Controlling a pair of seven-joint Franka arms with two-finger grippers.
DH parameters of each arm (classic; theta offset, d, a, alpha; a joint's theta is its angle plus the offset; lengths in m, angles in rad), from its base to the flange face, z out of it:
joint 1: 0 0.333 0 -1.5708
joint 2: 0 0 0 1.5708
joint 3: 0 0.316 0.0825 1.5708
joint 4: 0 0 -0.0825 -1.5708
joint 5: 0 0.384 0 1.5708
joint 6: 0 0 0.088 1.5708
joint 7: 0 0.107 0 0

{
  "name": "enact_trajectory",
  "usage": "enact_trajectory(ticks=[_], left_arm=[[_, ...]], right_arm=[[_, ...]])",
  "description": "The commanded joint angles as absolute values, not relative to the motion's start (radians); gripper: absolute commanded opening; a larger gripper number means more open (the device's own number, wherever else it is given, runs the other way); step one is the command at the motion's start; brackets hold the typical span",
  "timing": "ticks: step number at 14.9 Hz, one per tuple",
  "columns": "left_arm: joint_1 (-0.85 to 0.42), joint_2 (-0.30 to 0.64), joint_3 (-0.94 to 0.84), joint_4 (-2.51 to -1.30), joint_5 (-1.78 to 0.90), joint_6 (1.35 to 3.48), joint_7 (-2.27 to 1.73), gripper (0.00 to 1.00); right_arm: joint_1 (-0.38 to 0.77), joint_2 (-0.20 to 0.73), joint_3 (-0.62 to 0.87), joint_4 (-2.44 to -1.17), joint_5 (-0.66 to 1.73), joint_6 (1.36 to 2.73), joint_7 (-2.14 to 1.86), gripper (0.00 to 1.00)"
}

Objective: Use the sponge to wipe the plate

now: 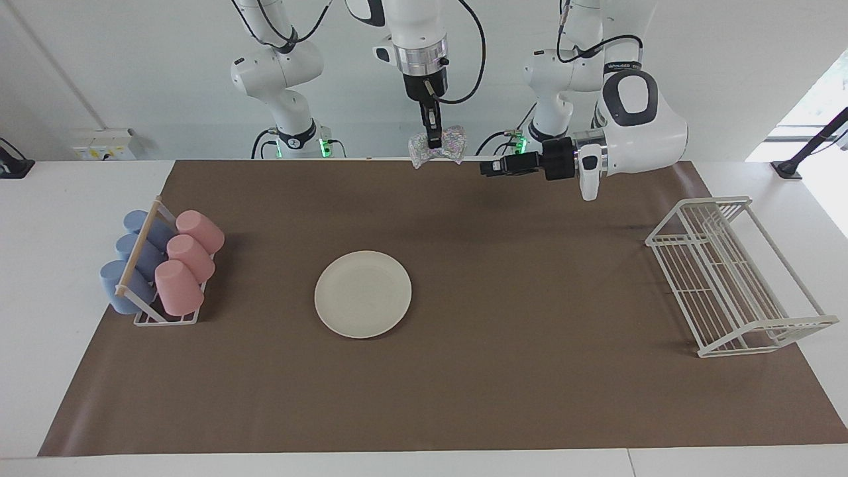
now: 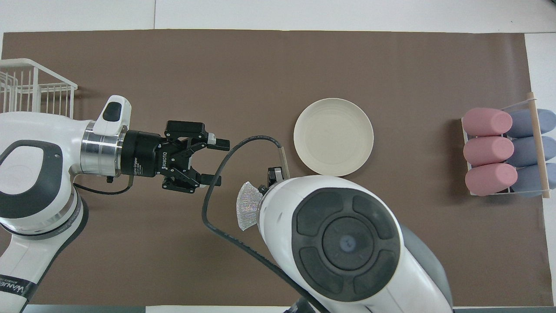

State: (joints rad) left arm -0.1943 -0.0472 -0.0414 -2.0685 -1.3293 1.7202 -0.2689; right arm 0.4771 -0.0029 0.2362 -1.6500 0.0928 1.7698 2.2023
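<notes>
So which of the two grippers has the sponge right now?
The right gripper, hanging from above with its fingers pinched on the sponge. The left gripper points sideways toward it, open and empty.

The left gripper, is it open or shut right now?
Open. In the overhead view the left gripper shows its two fingertips spread well apart, with nothing between them, beside the sponge.

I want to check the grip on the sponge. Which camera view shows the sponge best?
The facing view. There the whole bow-shaped sponge hangs in plain sight, pinched at its middle by the right gripper, high above the table. In the overhead view the right arm covers most of it; only one silvery wing shows.
</notes>
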Motion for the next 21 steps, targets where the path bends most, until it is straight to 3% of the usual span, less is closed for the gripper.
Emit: enact_trajectory(ticks=[1,6,10,17,19,21], left_arm=[[-0.241,-0.040,-0.032,-2.057,-1.354,1.694,-0.282,1.00],[-0.290,-0.051,-0.031,-2.079,-1.355,1.665,-0.282,0.88],[-0.226,-0.054,-0.023,-2.079,-1.338,1.544,-0.272,0.87],[-0.251,-0.060,-0.026,-2.089,-1.338,1.582,-0.268,0.77],[-0.253,-0.066,-0.028,-2.101,-1.339,1.588,-0.267,0.49],[-0.273,-0.072,-0.031,-2.111,-1.339,1.612,-0.268,0.27]], right_arm=[[0.471,0.009,0.242,-1.629,0.072,1.763,2.207,0.00],[0.471,0.008,0.242,-1.629,0.072,1.753,2.206,0.00],[0.471,0.008,0.242,-1.629,0.072,1.755,2.203,0.00],[0.471,0.008,0.242,-1.629,0.072,1.755,2.189,0.00],[0.471,0.008,0.242,-1.629,0.072,1.753,2.189,0.00],[0.471,0.008,0.242,-1.631,0.072,1.753,2.187,0.00]])
